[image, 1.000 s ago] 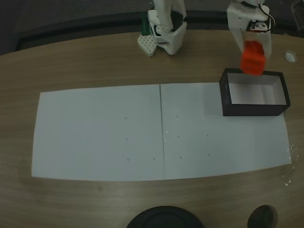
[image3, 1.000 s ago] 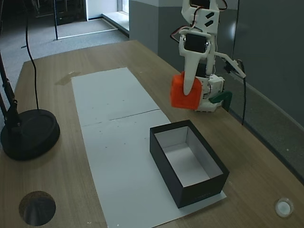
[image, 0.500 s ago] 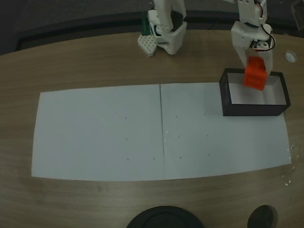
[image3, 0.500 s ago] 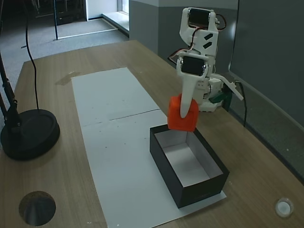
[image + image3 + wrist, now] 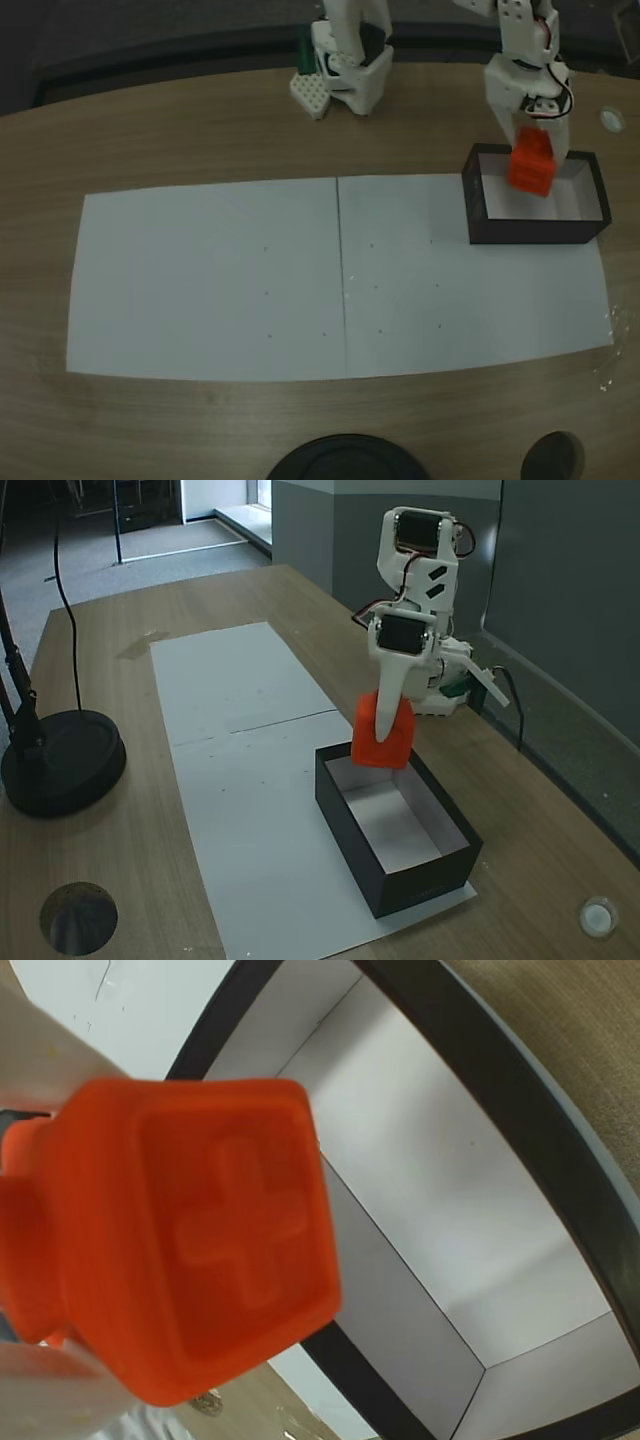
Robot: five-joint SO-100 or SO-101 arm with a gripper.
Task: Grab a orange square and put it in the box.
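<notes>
The arm is at the placing step: the end effector (image 5: 384,742) pinches the orange square (image 5: 384,736) between its fingers and holds it at the rim of the box (image 5: 440,865), over the end nearest the arm's base. In a fixed view the orange square (image 5: 531,165) hangs over the white floor at the box's (image 5: 535,232) twelve o'clock side, with the end effector (image 5: 533,160) gripping it from above. In the wrist view the orange square (image 5: 190,1230) sits close to the lens, a cross moulded into its near face, and the box (image 5: 520,1110) lies open beneath it, its white floor clear toward four o'clock. To my eye the next move calls for a little more descent, or none at all, and then a spreading of the fingers so the block drops inside the black walls; it looks well enough within them to land cleanly. Against the frames from a second ago, the block has come down from well above the box's far wall and moved in over the opening, while the box and the white paper (image 5: 210,280) on the surface (image 5: 150,130) have not shifted.
</notes>
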